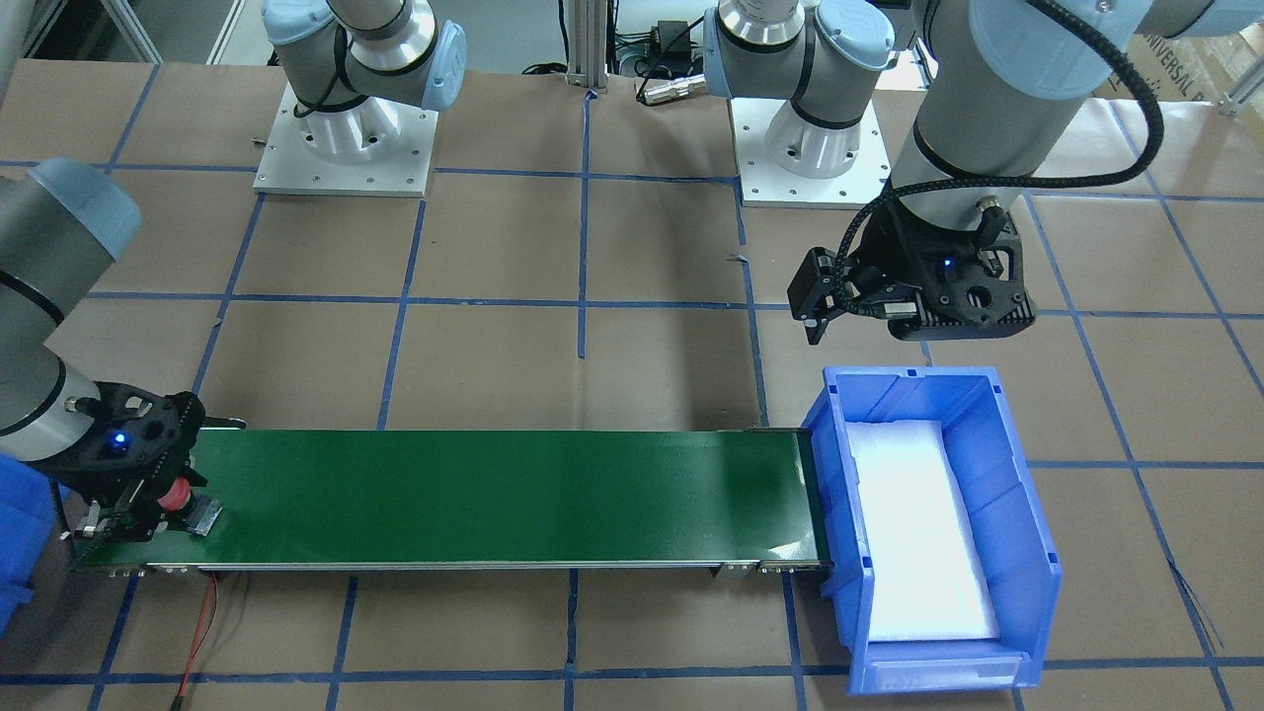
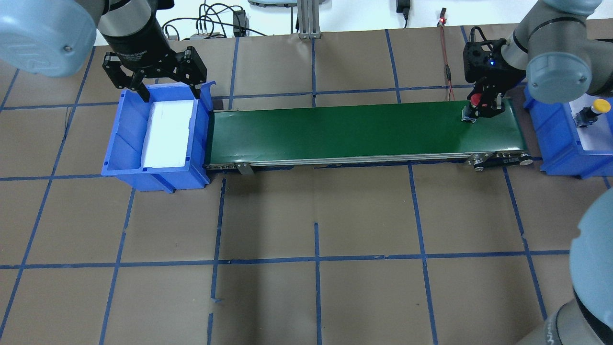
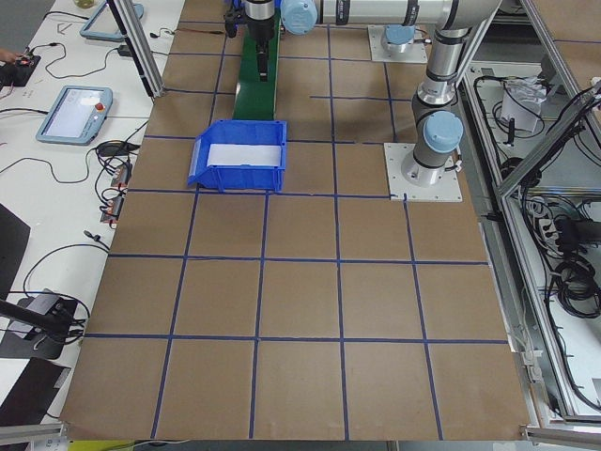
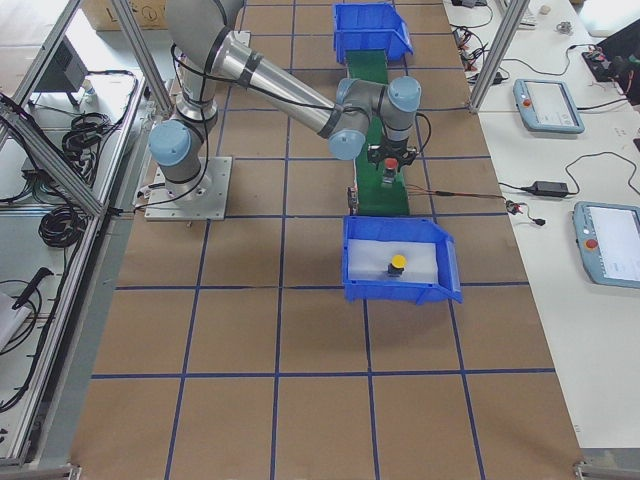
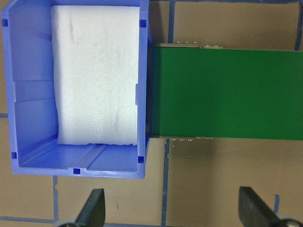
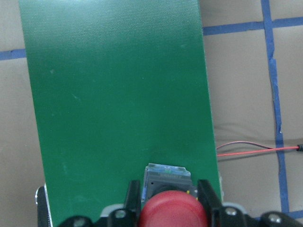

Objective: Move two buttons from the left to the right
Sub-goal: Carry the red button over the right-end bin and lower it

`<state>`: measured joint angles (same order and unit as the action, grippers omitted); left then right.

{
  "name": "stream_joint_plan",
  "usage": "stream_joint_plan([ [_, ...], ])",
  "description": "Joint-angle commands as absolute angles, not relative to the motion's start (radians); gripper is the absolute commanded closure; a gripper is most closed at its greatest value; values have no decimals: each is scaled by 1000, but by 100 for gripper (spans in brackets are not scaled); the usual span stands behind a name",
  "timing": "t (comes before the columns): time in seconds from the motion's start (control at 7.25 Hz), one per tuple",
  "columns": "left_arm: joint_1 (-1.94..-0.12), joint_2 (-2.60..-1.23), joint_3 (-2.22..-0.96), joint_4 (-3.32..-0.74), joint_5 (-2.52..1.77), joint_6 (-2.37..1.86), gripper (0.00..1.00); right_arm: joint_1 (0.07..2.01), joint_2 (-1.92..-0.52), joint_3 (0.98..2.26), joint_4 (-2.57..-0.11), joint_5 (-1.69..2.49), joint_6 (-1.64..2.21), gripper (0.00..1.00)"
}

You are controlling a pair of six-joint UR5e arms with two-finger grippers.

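In the overhead view the green belt [image 2: 345, 134] runs from nine to three o'clock. At its three o'clock end the right gripper [image 2: 482, 109] is closing around the red button [image 2: 475, 99], low over the belt. Further toward three, the yellow button [image 2: 598, 106] stands in the second bin [image 2: 558, 158]. At ten o'clock the left gripper [image 2: 170, 90] hangs released over the far rim of the foam-lined bin [image 2: 158, 181], which butts against the belt's nine o'clock end.

The front-facing view mirrors this. The red button [image 1: 176, 492] is at nine o'clock with its square base tilted, at or just above the belt. The foam-lined bin is at three o'clock, and neither button lies in it.

From the exterior right view, the yellow button [image 4: 398, 263] sits upright on white foam, at six o'clock of the belt's near end. The exterior left view shows the grippers too small to judge.

The left wrist view shows both fingers [image 5: 94, 210] spread wide at six o'clock, grasping nothing. The foam [image 5: 94, 71] at ten o'clock is bare.

The right wrist view shows the red cap at six o'clock, with a finger closing in on either side. A red wire [image 6: 246, 146] trails off at three o'clock.

As I judge it, the task is in its late part. The second button is just being picked up from the belt. The first is in the receiving bin, and nothing is left in the starting bin.
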<state>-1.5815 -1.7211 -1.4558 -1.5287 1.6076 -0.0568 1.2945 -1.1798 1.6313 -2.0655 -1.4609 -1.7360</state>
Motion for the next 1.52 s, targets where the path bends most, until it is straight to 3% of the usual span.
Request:
stream_joint_plan([
  [0.0, -1582, -1721, -1456, -1531, 1608, -57, 0, 1290, -1189, 1612, -2062, -1465, -1759, 90],
  [0.55, -1583, -1721, -1456, -1526, 1608, -57, 0, 1142, -1207, 1390, -1838, -1488, -1955, 90],
  [0.97, -1583, -1721, -1456, -1529, 1608, -57, 0, 912, -1172, 1397, -1859, -1476, -2213, 90],
  [1.38, -1583, -1721, -1456, -1528, 1608, -57, 0, 907, -1076, 1402, -1850, -1470, -2206, 90],
])
